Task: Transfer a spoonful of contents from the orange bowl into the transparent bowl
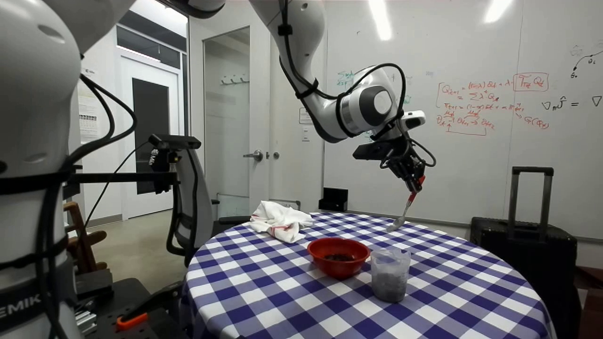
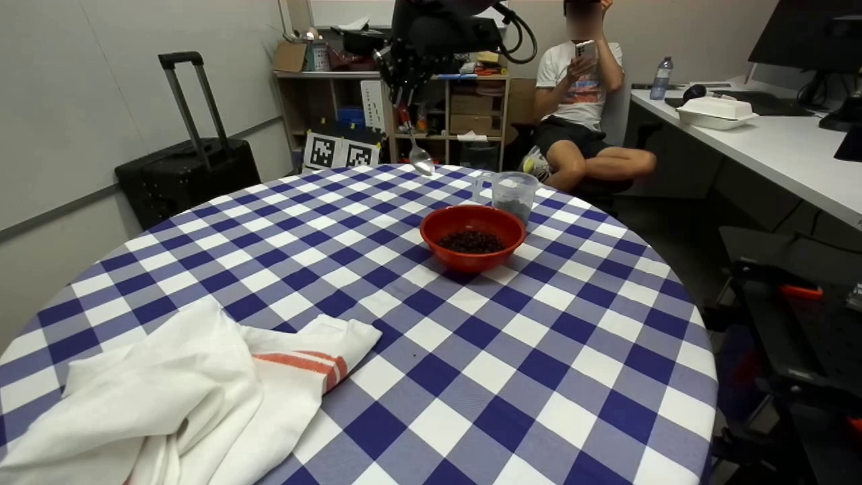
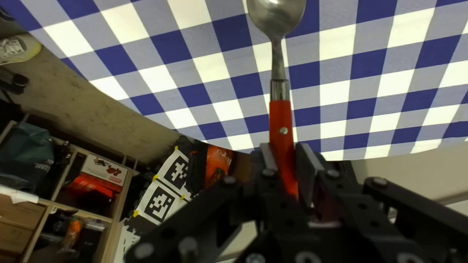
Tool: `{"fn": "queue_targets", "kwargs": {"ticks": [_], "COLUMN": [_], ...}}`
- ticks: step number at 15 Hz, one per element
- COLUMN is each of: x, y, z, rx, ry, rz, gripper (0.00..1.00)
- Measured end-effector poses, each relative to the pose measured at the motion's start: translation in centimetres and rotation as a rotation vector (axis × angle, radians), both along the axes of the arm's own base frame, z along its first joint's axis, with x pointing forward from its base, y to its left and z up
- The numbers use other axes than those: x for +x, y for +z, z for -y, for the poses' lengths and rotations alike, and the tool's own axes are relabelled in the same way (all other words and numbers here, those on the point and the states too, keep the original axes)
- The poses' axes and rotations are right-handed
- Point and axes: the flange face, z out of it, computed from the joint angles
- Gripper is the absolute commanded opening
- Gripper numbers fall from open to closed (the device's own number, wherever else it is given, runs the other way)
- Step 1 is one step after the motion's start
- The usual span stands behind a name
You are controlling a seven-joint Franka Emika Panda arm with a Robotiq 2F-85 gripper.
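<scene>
My gripper is shut on the red handle of a metal spoon. It hangs over the table with the spoon pointing down at a slant, apart from both bowls. Only bare metal shows on the spoon's head. The orange bowl stands upright and holds dark bean-like bits, seen also inside the orange bowl from across the table. Close beside it stands the transparent bowl, a cup with a handle and greyish contents in its lower part. The wrist view shows neither bowl.
A crumpled white cloth lies on the round checked table. A black suitcase stands behind the table, near the whiteboard wall. Someone sits on a chair, the person being beyond the table in an exterior view.
</scene>
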Motion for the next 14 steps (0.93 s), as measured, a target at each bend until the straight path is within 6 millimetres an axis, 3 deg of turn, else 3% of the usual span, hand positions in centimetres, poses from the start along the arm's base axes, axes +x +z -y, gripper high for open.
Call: {"fn": "queue_targets", "kwargs": {"ticks": [6, 14], "x": [-4.0, -8.4], "y": [0.6, -3.6], "z": [1.2, -1.0], "rx": [-0.051, -0.033], "ry": [-0.103, -0.248], "rz": [-0.031, -0.165], "gripper": [0.05, 0.05]}}
